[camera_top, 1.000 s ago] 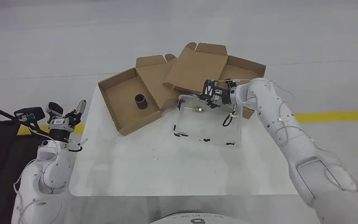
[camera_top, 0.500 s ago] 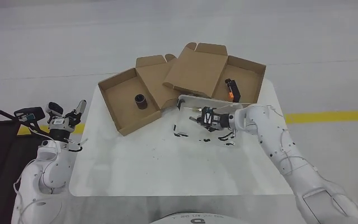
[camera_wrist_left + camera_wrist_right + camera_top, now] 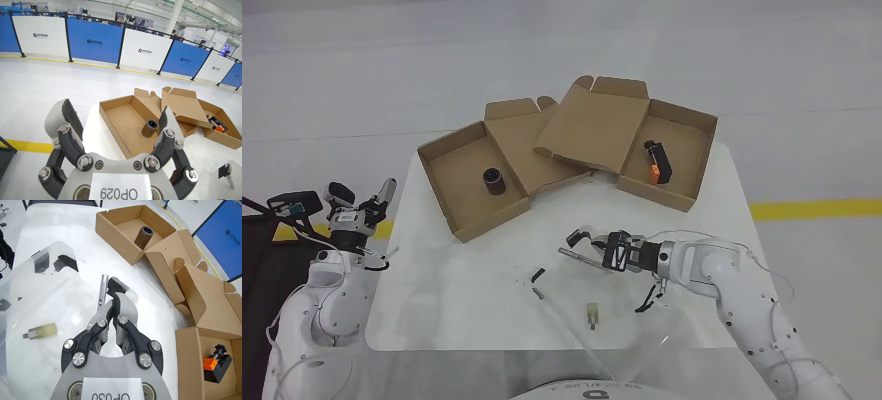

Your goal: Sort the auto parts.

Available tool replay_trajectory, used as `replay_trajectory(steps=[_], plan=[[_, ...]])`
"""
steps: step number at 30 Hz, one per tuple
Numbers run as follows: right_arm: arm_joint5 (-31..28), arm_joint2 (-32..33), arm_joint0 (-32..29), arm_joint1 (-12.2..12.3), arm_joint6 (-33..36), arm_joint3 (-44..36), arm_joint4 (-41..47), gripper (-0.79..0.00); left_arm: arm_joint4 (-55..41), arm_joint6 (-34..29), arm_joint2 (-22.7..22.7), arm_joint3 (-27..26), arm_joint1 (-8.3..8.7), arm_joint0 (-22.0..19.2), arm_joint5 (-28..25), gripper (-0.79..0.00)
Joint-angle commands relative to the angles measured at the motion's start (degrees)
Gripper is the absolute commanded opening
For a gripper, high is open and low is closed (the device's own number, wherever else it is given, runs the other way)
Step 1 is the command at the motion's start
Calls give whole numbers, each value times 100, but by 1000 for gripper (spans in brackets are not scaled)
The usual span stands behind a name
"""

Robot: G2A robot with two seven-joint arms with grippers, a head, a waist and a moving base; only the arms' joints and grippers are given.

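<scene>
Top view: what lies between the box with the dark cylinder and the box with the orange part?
Just their opened cardboard lids, one overlapping the other, plain in the top view.

Your white worktop has rounded corners. Two open cardboard boxes sit along its far edge. The left box is towards the far left corner and the right box towards the far right corner, and their flaps overlap between them. Clear plastic packaging lies by the near edge, right of middle, with a small cream cylinder within its outline.
</scene>
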Motion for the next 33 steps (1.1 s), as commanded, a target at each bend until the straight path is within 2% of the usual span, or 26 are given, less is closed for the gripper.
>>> replay_trajectory(steps=[1,7,8,9,10,11,12,16,18,19,21,22,25,26,27,30,33], plan=[[0,0,-1,0,0,0,0,-785,0,0,0,0,0,0,0,0],[0,0,-1,0,0,0,0,-785,0,0,0,0,0,0,0,0],[0,0,-1,0,0,0,0,-757,0,0,0,0,0,0,0,0],[0,0,-1,0,0,0,0,-523,0,0,0,0,0,0,0,0],[0,0,-1,0,0,0,0,-391,0,0,0,0,0,0,0,0],[0,0,-1,0,0,0,0,-391,0,0,0,0,0,0,0,0],[25,-3,-6,-1,-15,1,5,0,0,0,0,0,0,0,0,0],[-103,-41,-48,17,-37,34,-7,0,0,0,0,0,0,0,0,0],[-284,-12,-121,48,182,-37,-49,0,0,0,0,0,0,0,0,0],[-363,10,-173,64,288,-95,-49,-40,0,0,0,0,0,0,0,0],[-424,63,-284,91,463,-206,-35,-363,0,0,0,0,0,0,0,0],[-478,68,-343,105,592,-256,-66,-419,0,0,0,0,0,0,0,0],[-534,99,-426,132,869,-405,-51,-400,0,0,0,0,0,0,0,0],[-544,99,-443,138,929,-438,-35,-348,0,0,0,0,0,0,0,0],[-559,90,-459,144,994,-460,-34,-336,0,0,0,0,0,0,0,0],[-600,35,-471,156,1173,-522,-48,-391,0,0,0,0,0,0,0,0],[-523,-86,-434,150,1378,-527,-57,-406,0,0,0,0,0,0,0,0]])
